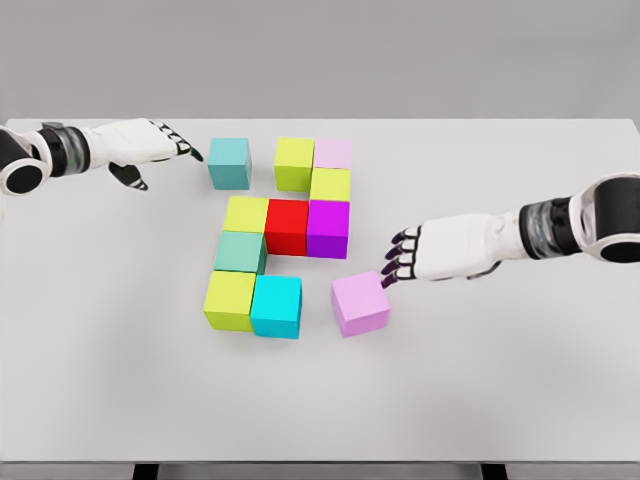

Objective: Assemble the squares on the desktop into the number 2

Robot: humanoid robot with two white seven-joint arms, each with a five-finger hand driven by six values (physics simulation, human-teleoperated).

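Coloured cubes lie on the white table (500, 380). A teal cube (230, 163) stands alone at the top left. A lime cube (294, 163) and pale pink cube (333, 153) sit together, with a lime cube (331, 184) below. A middle row holds a lime cube (246, 214), red cube (287, 226) and magenta cube (328, 228). A teal cube (240, 252) leads down to a lime cube (230, 299) and cyan cube (276, 306). A loose pink cube (360, 304) lies apart at the right. My right hand (400, 262) touches its upper right edge, fingers relaxed. My left hand (165, 150) is open just left of the top teal cube.
The table's front edge runs along the bottom of the view, and its far edge lies behind the cubes. A gap separates the cyan cube from the loose pink cube.
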